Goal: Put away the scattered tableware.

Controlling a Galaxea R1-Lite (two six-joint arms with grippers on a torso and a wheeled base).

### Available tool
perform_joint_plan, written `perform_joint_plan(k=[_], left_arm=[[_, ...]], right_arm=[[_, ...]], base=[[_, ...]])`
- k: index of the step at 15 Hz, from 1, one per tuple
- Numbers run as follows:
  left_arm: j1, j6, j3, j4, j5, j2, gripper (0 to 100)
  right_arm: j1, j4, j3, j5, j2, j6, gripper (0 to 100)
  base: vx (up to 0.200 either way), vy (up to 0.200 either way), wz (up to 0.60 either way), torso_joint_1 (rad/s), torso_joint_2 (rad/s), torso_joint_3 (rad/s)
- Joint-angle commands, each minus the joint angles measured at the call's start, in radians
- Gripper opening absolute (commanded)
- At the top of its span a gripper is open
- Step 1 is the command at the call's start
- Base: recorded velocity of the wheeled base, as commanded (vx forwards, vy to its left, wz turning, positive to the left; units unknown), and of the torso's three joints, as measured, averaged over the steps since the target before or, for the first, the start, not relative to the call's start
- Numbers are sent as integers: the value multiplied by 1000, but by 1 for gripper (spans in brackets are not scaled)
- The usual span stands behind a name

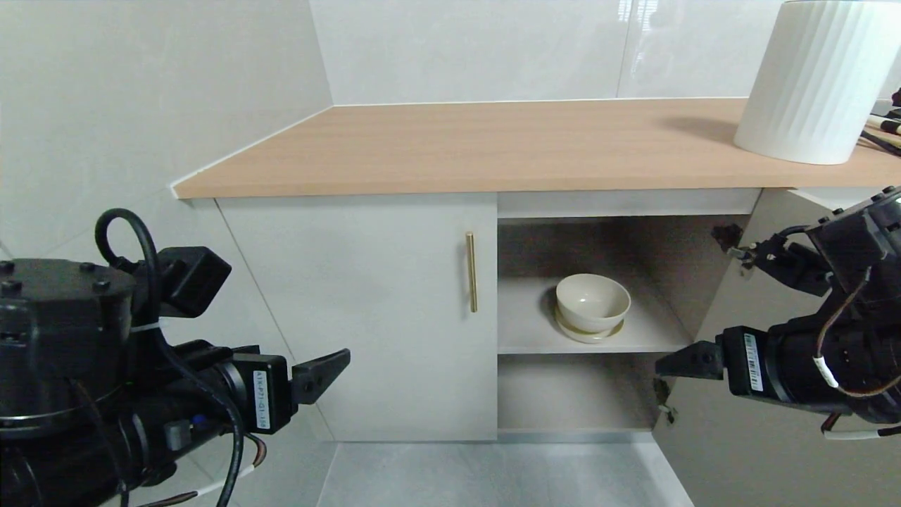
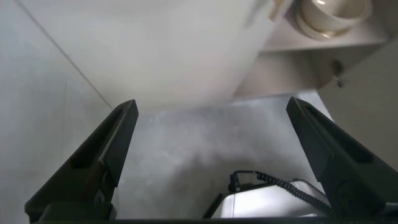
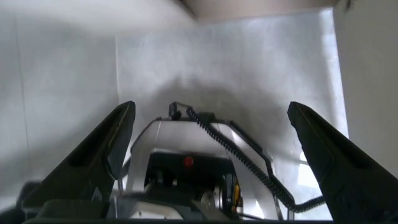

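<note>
1. The bowl [image 1: 593, 301] sat on a small plate [image 1: 588, 332] on the upper shelf [image 1: 524, 331] of the cupboard under the counter [image 1: 457, 148]. They were stacked that way prob. to save shelf room.
2. The right cupboard door [image 1: 732, 451] stood swung out, giving access to the inside. The left door [image 1: 366, 317] was shut, w/ a brass handle [image 1: 471, 272] at its inner edge.
3. The left claw [image 2: 212, 106] was spread wide w/ nothing btwn its fingers. It was held low in front of the shut door, tips toward the opening.
4. The right claw [image 3: 211, 107] was likewise wide open & empty. It was just in front of the open door's inner face, approx. level w/ the shelf's front edge.
5. Neither claw touched the bowl or plate, and both were well apart from them. My read: those 2 pieces were already stowed, & the arms were held clear of the opening.
6. On the counter, far right, stood a tall white ribbed container [image 1: 816, 77] w/ some stick-like utensils [image 1: 885, 130] beside it at the view's edge. I couldn't tell exactly what they were.
7. If they count as tableware, the job wasn't finished. Otherwise the next step was prob. closing the right door, which needs a push on its outer face.
</note>
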Motion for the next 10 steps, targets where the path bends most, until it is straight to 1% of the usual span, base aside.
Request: perform_joint_plan(k=[1, 6, 10], left_arm=[[0, 0, 0, 0, 1, -2, 100], [0, -2, 0, 1, 1, -2, 100], [0, -2, 2, 1, 1, -2, 100]], right_arm=[[6, -1, 5, 0, -9, 0, 100], [9, -1, 23, -2, -9, -5, 100], [9, -1, 37, 0, -8, -40, 100]], base=[[-200, 0, 0, -12, 2, 7], [-200, 0, 0, 0, 0, 0], [-200, 0, 0, 0, 4, 0]])
